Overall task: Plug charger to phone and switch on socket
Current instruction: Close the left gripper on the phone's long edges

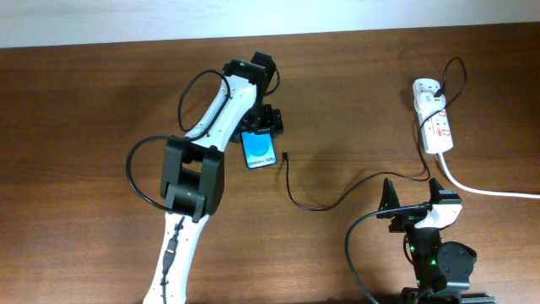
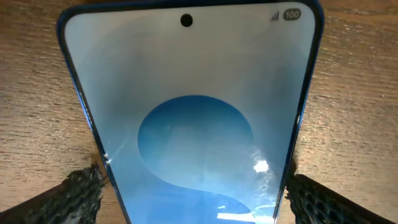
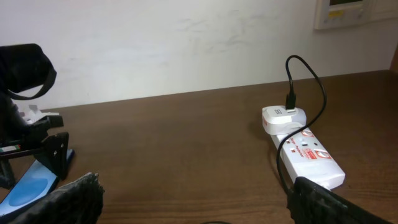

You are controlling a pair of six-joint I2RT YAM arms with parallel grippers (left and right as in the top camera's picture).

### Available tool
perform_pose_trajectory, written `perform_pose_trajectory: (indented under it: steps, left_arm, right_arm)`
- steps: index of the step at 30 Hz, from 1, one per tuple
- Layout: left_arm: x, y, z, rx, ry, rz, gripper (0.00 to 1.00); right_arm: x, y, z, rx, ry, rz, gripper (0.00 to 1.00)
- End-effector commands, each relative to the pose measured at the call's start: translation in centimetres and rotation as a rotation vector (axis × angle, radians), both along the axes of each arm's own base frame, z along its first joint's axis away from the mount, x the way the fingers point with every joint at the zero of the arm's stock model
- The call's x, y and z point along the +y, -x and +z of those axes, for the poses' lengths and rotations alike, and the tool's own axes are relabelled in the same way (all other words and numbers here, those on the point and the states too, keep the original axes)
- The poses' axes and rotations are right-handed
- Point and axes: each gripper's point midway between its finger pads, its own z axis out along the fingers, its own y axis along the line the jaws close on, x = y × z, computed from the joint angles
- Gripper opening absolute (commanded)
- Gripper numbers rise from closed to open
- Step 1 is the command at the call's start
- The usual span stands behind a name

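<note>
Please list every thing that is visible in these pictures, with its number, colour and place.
phone: one, blue screen, middle of table
charger: one, thin black cable, from socket to free tip beside phone
socket: one, white with red marks, far right
cord: one, thick white, from socket off right edge
table: one, dark brown wood
left claw: one, black, open around phone
right claw: one, black, open, empty, near right

Table (image 1: 76, 110): brown wood, visible grain, dull sheen; phone (image 2: 193, 124): glossy screen catching glare; socket (image 3: 311, 155): smooth white plastic; left finger pads (image 2: 78, 193): rough, black, knobbly.
</note>
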Motion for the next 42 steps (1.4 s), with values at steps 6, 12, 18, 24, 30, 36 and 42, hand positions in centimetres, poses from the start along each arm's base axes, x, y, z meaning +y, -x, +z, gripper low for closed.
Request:
perform_pose_trajectory:
  steps: [6,12,18,24,30,36,42]
  left_arm:
    - [-0.3,2.3,-3.5,0.086,-0.017,0.105,0.99]
    - [-0.2,3.2,-4.2,0.114,-0.032,0.116,0.99]
    - [-0.4,3.1,-4.2,0.112,-0.021,0.117,0.99]
    - [-0.6,2.7,-4.3,0.095,-0.012,0.117,0.99]
    - [-0.7,2.6,-4.3,0.093,-0.012,0.143,0.96]
    - [-0.6,2.8,-4.4,0.100,-0.016,0.143,0.83]
    - [-0.6,2.9,-4.5,0.101,-0.017,0.142,0.70]
  right_arm:
    - [0.1,0.0,-0.2,0.003,-0.005,0.000,0.99]
    - [0.1,0.0,-0.2,0.003,-0.005,0.000,0.99]
    - [0.1,0.0,-0.2,0.003,-0.005,0.000,0.99]
    - [0.1,0.0,-0.2,0.003,-0.005,0.000,0.99]
    - [0.1,0.0,-0.2,0.003,-0.005,0.000,0.99]
    - [0.1,0.0,-0.2,0.003,-0.005,0.000,0.99]
    - [0.1,0.0,-0.2,0.003,-0.005,0.000,0.99]
